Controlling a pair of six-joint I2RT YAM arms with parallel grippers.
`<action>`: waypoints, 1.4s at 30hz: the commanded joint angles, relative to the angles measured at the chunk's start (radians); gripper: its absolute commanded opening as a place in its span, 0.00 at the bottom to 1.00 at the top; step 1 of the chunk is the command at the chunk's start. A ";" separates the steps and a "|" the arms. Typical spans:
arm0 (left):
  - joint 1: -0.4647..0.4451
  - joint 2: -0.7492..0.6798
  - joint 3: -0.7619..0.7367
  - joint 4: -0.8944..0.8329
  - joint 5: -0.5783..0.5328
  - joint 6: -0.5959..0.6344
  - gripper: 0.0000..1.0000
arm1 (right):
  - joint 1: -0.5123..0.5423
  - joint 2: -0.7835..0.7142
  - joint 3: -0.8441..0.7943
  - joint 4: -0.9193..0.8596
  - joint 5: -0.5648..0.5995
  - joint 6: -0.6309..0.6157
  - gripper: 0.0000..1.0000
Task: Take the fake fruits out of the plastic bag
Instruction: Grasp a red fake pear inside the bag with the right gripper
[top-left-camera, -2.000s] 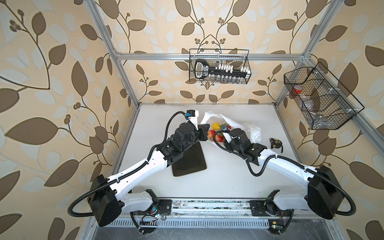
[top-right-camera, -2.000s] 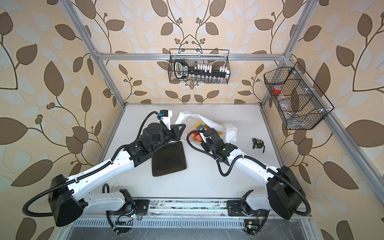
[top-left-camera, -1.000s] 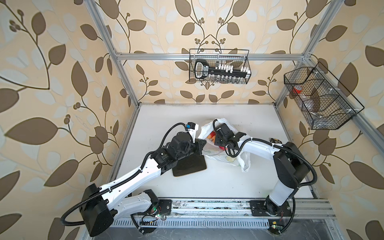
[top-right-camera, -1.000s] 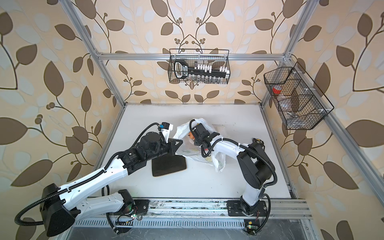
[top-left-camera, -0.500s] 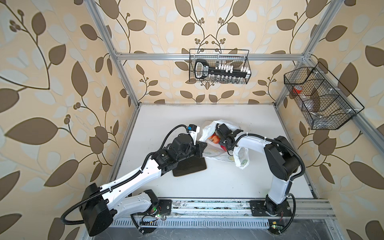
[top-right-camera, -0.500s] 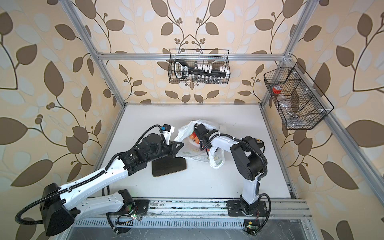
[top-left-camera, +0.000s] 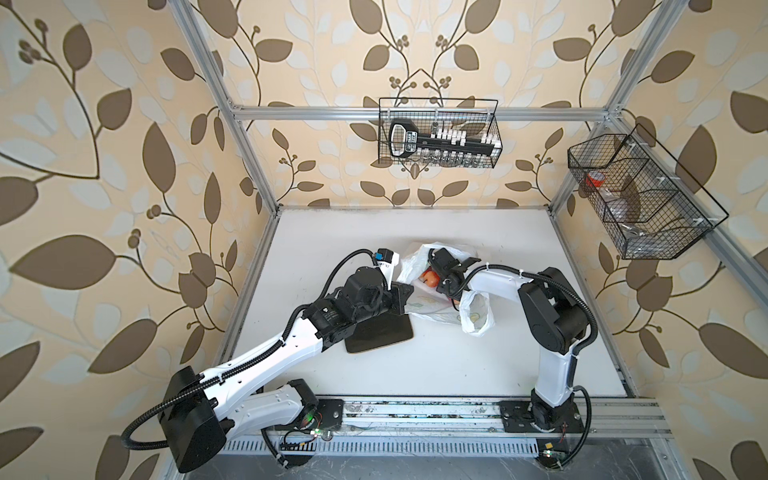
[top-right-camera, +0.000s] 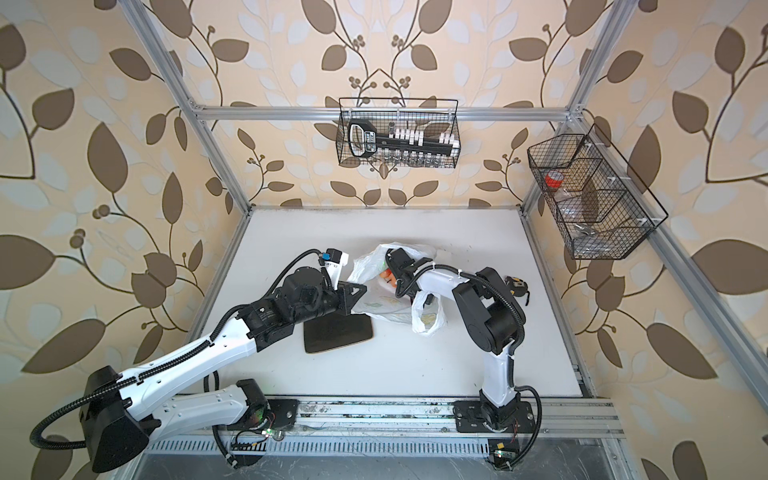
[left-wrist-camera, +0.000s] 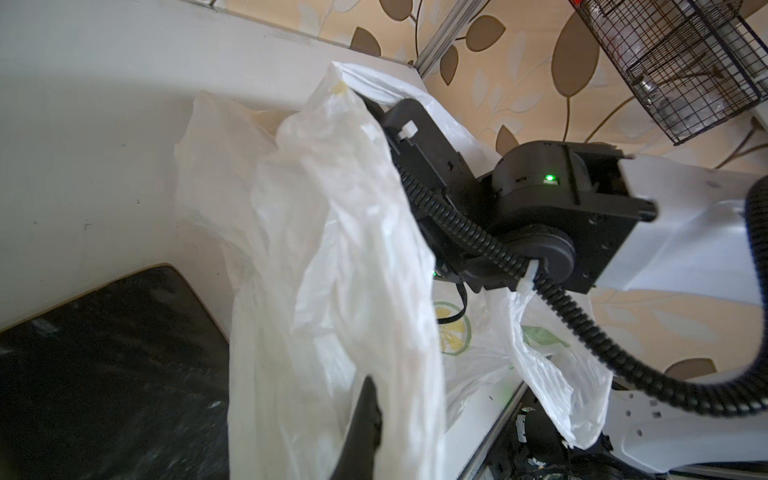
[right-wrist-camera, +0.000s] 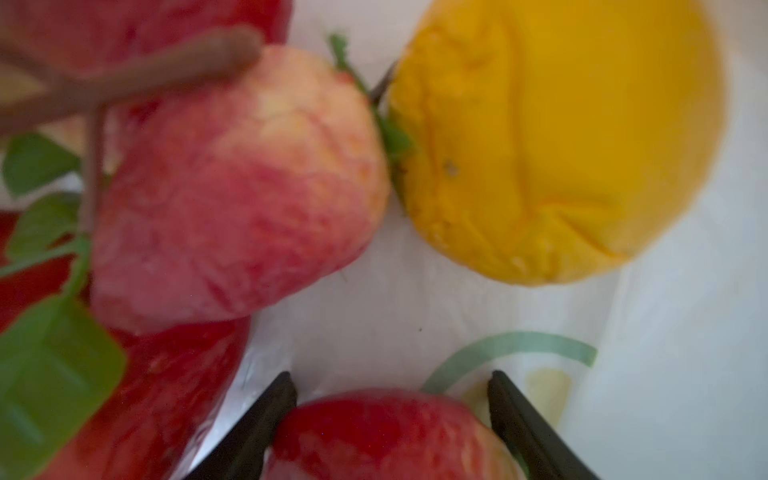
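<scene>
Fake fruits lie inside the plastic bag, which sits near the middle of the white table, just beside the black plate. In both top views the left hand is closed on the bag's edge and holds it up, and some of the fruits show red in the opening. The left wrist view shows the thin white film hanging from that hand.

The right hand is deep in the bag. Its two black fingers stand apart on either side of a red fruit; whether they press on it I cannot tell. Past them a red-and-cream fruit lies among green leaves, just beside a yellow-orange fruit on the bag's printed film.
</scene>
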 joint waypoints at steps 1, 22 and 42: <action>-0.012 -0.006 0.018 -0.020 -0.043 0.005 0.00 | 0.001 -0.033 0.002 -0.009 -0.043 -0.014 0.50; -0.011 0.066 0.057 -0.042 -0.192 -0.062 0.00 | 0.004 -0.492 -0.231 0.246 -0.333 -0.367 0.26; 0.090 0.338 0.405 -0.060 -0.230 -0.118 0.00 | 0.061 -0.706 -0.406 0.302 -0.398 -0.739 0.26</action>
